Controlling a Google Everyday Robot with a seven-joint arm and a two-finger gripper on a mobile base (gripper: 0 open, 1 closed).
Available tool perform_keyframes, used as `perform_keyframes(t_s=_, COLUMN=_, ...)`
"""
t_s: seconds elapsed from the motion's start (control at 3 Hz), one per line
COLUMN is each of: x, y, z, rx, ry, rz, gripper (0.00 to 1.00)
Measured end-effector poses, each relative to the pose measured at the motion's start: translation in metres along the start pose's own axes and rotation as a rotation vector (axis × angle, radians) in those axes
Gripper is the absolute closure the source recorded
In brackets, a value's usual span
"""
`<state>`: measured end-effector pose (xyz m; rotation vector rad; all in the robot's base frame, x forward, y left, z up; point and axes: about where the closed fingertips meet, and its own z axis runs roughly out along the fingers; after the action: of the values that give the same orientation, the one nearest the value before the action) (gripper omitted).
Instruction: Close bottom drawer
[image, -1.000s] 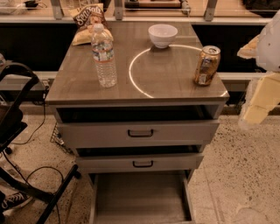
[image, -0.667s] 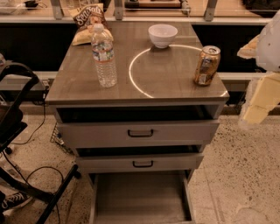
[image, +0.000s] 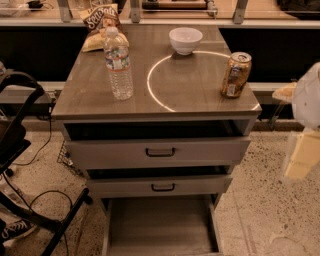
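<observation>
Pulled out at bottom centre, drawer (image: 160, 225) with bare grey inside; at right edge, well apart, gripper (image: 299, 159), wide open and empty.

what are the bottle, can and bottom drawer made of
Bottle: clear glossy plastic, see-through. Can: metal, likely aluminium, shiny rim. Bottom drawer: seemingly wood-look laminate, matte grey. Gripper, pale, hangs at the right edge, beside the cabinet.

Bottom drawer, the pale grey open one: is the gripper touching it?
Apart. The camera view shows the gripper at the right edge, with speckled floor between it and the pale grey wood-look bottom drawer.
</observation>
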<state>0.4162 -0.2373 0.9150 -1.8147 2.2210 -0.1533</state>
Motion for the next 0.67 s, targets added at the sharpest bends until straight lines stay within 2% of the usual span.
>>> perform_keyframes(t_s=0.33, x=0.036, y=0.048, z=0.059, rx=-0.009, ry=0.011, rz=-0.047, gripper=0.24)
perform_keyframes(t_s=0.67, x=0.051, y=0.087, z=0.103, rx=-0.044, ry=0.012, rz=-0.072, gripper=0.46)
